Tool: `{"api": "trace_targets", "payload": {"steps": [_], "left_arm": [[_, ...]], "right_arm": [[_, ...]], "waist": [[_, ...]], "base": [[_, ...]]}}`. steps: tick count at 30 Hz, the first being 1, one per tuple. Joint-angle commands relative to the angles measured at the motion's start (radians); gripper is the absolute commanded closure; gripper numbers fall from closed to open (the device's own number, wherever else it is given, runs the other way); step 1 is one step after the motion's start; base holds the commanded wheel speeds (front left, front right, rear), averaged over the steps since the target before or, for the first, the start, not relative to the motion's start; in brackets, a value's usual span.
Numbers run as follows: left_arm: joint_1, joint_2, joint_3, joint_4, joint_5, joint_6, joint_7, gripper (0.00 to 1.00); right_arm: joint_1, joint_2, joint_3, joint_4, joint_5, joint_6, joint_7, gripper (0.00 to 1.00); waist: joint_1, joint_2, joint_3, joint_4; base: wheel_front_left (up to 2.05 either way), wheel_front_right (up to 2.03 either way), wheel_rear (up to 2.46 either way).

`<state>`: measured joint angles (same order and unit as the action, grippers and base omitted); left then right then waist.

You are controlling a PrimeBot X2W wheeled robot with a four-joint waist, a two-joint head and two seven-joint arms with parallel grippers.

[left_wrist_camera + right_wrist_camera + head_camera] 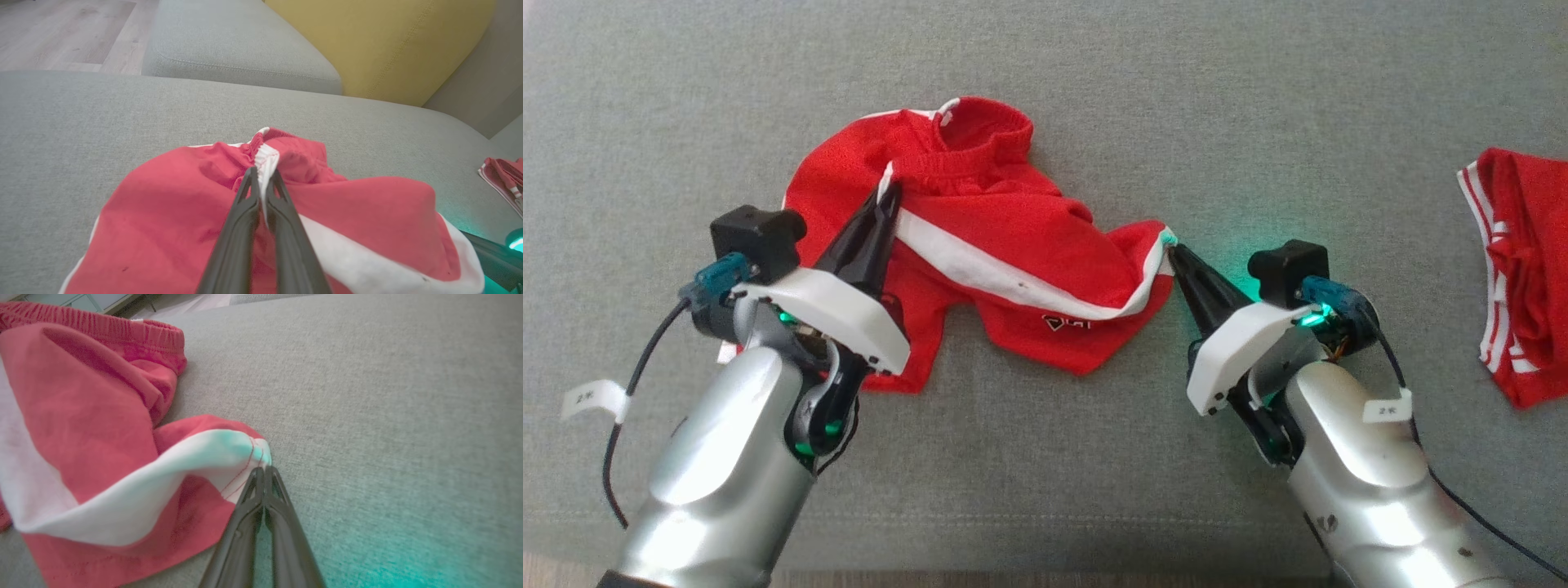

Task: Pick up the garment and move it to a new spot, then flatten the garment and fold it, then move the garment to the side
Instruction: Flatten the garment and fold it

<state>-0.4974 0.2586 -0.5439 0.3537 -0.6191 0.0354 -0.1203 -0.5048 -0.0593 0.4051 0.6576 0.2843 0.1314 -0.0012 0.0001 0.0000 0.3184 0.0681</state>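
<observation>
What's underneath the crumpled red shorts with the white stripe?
The grey fabric sofa cushion lies under the crumpled red shorts with the white stripe. Anything else beneath their bunched folds is covered, so I cannot tell.

The garment (980,220) is bright red, with a broad white stripe (980,273) across it, white edging at the hem and a small black-and-white logo (1066,324). Red stitching crosses the white hem corner. A second garment (1523,269) is the same red, with thin white stripes along its edge. The sofa (1258,98) is plain grey with a fine woven fleck, and a green glow tints it beside the right gripper (1176,251). That one and the left gripper (888,192) have black fingers, white shells, teal plugs and silver arms (727,457). The cushion (380,45) is mustard yellow. The floor (61,32) is pale wood grain.
</observation>
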Motion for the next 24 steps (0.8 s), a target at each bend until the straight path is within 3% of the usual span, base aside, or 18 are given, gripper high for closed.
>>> {"api": "trace_targets", "payload": {"steps": [1,7,14,20,24], "left_arm": [[-0.033,0.028,0.042,-0.031,-0.003,0.006,-0.016,1.00],[-0.019,0.054,0.055,-0.063,0.005,0.030,-0.028,1.00],[0.019,0.073,0.066,-0.097,-0.007,0.050,-0.021,1.00],[0.046,0.096,0.104,-0.214,-0.015,0.086,-0.046,1.00],[0.057,0.123,0.124,-0.336,0.013,0.134,-0.050,1.00]], "right_arm": [[-0.012,0.009,0.029,-0.005,0.013,-0.001,-0.031,1.00],[-0.030,0.009,-0.002,-0.028,0.009,-0.001,-0.105,1.00],[0.003,-0.003,-0.068,-0.148,-0.028,-0.001,-0.142,1.00],[0.086,-0.042,-0.187,-0.439,-0.101,-0.001,-0.136,1.00],[0.143,-0.055,-0.257,-0.644,-0.142,-0.001,-0.093,1.00]], "waist": [[-0.0001,0.0000,-0.005,-0.004],[-0.0001,0.0000,-0.031,-0.028],[-0.0001,0.0000,-0.075,-0.057],[-0.0001,0.0000,-0.135,-0.075],[-0.0001,0.0000,-0.167,-0.085]], "base": [[0.00,0.00,0.00],[0.00,0.00,0.00],[0.00,0.00,0.00],[0.00,0.00,0.00],[0.00,0.00,0.00]]}}
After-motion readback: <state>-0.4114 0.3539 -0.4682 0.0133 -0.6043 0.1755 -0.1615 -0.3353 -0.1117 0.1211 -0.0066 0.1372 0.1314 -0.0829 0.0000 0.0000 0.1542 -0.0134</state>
